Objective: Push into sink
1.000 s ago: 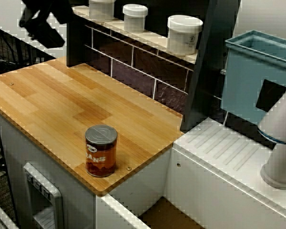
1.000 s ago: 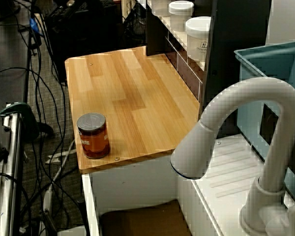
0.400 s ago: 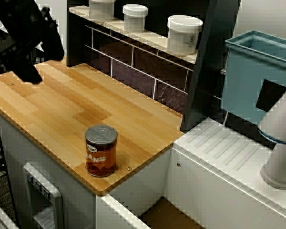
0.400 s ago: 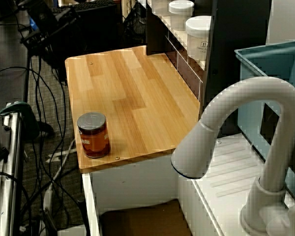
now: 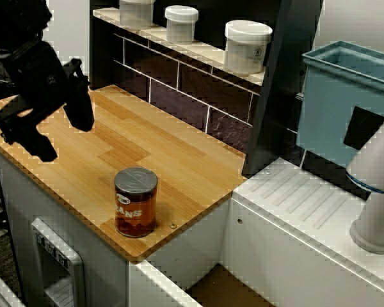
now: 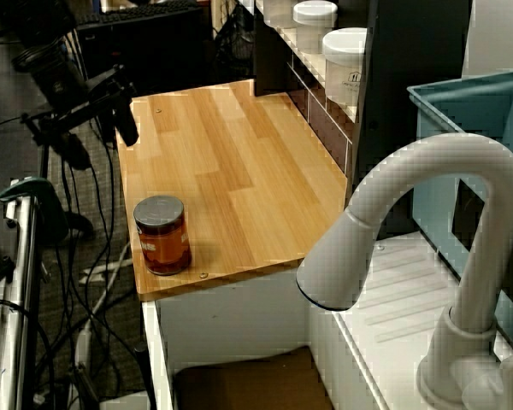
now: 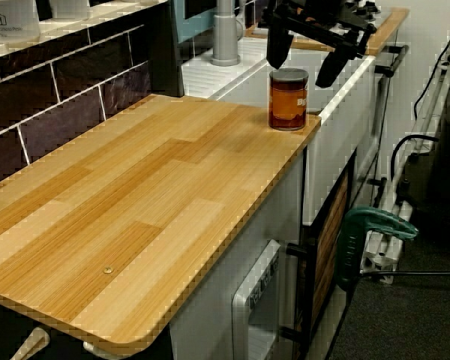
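A brown can (image 5: 136,201) with a grey lid stands upright near the front right corner of the wooden counter (image 5: 83,137). It also shows in the side view (image 6: 161,235) and in the end view (image 7: 288,99). The sink lies just right of and below that corner; only part of its brown floor (image 5: 227,291) (image 6: 248,384) shows. My black gripper (image 5: 54,128) is open and empty, raised above the counter's left part, well apart from the can. It shows in the side view (image 6: 98,141) too. In the end view the gripper (image 7: 300,60) overlaps the can's top.
A white faucet (image 6: 427,222) arches over the sink. The white ribbed draining board (image 5: 301,198) and a light blue bin (image 5: 345,96) lie to the right. White jars (image 5: 246,45) stand on the back shelf. Cables (image 6: 77,256) hang beside the counter's front edge.
My gripper has come down and to the right, from the top left corner to over the counter's left part. The can has not moved.
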`<control>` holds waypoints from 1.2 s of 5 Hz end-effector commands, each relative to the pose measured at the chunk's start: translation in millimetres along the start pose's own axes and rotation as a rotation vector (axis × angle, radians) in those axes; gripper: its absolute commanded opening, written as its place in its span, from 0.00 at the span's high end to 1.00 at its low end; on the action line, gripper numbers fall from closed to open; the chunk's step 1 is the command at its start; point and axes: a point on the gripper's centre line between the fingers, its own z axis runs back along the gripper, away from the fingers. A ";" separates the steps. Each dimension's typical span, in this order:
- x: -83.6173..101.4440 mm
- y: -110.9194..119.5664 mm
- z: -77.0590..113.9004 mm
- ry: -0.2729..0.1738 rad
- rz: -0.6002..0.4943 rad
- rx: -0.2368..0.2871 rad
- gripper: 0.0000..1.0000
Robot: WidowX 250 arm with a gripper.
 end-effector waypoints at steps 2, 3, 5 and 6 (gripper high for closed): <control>19.4 -17.9 -12.9 0.110 0.252 0.023 0.00; 21.3 -16.8 -19.9 0.118 0.313 0.037 0.00; 23.8 -12.5 -30.7 0.107 0.399 0.081 0.00; 28.4 -7.9 -35.2 0.099 0.407 0.081 0.00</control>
